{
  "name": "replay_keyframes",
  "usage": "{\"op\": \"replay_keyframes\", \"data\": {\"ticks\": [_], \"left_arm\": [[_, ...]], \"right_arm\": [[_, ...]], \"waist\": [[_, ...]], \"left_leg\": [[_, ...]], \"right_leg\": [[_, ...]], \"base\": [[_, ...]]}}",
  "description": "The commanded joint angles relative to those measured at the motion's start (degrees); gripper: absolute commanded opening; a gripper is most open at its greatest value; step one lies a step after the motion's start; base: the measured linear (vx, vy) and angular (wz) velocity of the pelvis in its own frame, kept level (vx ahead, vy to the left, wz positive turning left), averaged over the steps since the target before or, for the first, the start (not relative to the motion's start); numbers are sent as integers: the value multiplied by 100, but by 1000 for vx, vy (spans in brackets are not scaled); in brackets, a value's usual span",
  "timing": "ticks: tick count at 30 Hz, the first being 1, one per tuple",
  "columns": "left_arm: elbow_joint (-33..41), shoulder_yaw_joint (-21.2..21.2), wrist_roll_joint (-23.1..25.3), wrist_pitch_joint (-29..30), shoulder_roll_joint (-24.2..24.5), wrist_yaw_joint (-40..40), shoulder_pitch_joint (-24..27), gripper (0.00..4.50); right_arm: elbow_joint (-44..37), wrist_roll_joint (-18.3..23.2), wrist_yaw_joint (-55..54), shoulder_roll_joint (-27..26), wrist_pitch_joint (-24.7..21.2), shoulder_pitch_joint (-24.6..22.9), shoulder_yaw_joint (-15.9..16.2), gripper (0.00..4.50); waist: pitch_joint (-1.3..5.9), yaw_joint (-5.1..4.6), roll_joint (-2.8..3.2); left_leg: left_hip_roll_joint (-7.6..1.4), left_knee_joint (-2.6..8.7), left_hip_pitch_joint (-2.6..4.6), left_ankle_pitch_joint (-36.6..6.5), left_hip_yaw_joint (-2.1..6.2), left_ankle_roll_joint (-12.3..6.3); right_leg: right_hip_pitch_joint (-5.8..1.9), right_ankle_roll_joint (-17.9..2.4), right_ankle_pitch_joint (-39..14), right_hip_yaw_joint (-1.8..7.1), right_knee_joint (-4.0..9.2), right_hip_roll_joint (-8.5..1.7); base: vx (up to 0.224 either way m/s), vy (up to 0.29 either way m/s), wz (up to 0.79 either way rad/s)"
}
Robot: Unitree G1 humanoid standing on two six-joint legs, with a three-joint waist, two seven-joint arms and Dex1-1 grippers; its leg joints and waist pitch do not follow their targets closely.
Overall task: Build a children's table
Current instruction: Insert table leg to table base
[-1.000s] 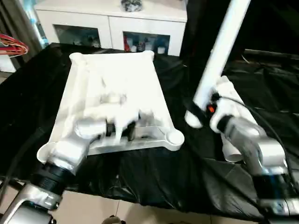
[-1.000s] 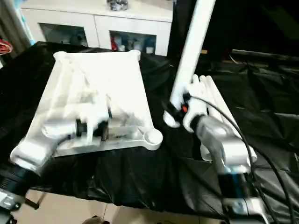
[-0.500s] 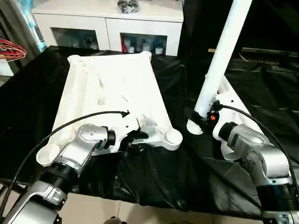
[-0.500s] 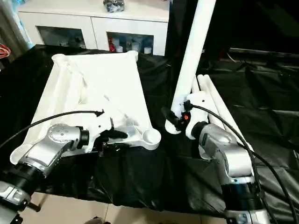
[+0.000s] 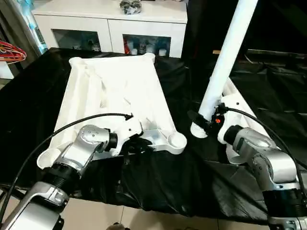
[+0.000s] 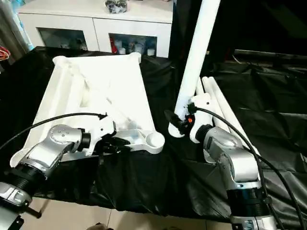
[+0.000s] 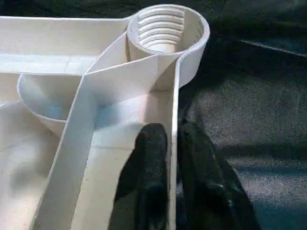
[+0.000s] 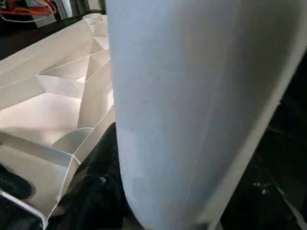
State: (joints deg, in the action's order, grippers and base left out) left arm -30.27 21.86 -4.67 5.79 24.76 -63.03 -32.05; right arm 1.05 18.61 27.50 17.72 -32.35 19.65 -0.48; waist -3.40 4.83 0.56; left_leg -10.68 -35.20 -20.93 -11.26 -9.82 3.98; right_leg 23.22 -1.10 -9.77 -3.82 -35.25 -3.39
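— Left gripper [image 7: 171,143]?
— Pinched on the tabletop [image 5: 120,91] rim wall, beside the corner socket [image 7: 165,26].
— Right gripper [image 5: 204,123]?
— Clamped around a leg [image 5: 228,55], upright-tilted, near the tabletop. Spare legs [image 6: 218,103] lie alongside on black cloth [image 5: 158,177].

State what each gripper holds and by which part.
Left gripper pinches the white plastic tabletop's rim wall beside a corner socket. Right gripper holds the white tapered leg near its lower end.

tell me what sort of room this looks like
Probably a lived-in room at home, set up for robot trials: a white cabinet with glass-fronted compartments of small items stands behind a work surface draped in black sheeting.
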Motion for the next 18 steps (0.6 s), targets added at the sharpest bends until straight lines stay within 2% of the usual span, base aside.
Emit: {"op": "replay_keyframes", "data": {"ticks": [1, 5, 9, 10, 14, 18], "left_arm": [[-197, 150, 139, 36, 61, -58, 19, 26], [-207, 139, 168, 43, 42, -142, 11, 4], [-72, 230, 230, 35, -129, -213, 41, 0], [-69, 233, 232, 33, -138, -210, 41, 0], [-12, 278, 237, -24, -390, -78, 34, 0], [-97, 299, 312, -55, -679, 154, -57, 0]], "right_arm": [[-157, 54, 77, 26, -49, -8, 48, 193], [-190, 146, 258, 59, -113, -11, 94, 193], [-289, 580, 1000, 207, -338, -72, 174, 193], [-282, 580, 1008, 209, -337, -70, 174, 193], [81, 424, 975, 186, -207, 80, 173, 193], [456, 299, 1035, 136, -84, 255, 256, 193]], "waist": [[402, -3, 11], [403, -2, 8], [404, 5, -6], [404, 9, -24], [408, 28, -22], [396, 43, -37]], "left_leg": [[-225, 460, 57, -1021, 79, 80], [-222, 460, 58, -1035, 75, 50], [-238, 463, 54, -1012, 77, -11], [-242, 460, 53, -1011, 74, -32], [-245, 451, 63, -902, 65, -47], [-242, 444, 90, -992, 47, -46]], "right_leg": [[-304, -953, -1548, 312, 441, -479], [-311, -974, -1532, 311, 445, -481], [-324, -1001, -1466, 311, 442, -490], [-327, -1010, -1454, 311, 442, -490], [-307, -1057, -1442, 312, 445, -498], [-283, -1063, -1655, 313, 477, -503]], "base": [[0, 0, 0], [0, 0, 0], [0, 0, 0], [0, 0, 0], [0, 0, 0], [0, 0, 0]]}}
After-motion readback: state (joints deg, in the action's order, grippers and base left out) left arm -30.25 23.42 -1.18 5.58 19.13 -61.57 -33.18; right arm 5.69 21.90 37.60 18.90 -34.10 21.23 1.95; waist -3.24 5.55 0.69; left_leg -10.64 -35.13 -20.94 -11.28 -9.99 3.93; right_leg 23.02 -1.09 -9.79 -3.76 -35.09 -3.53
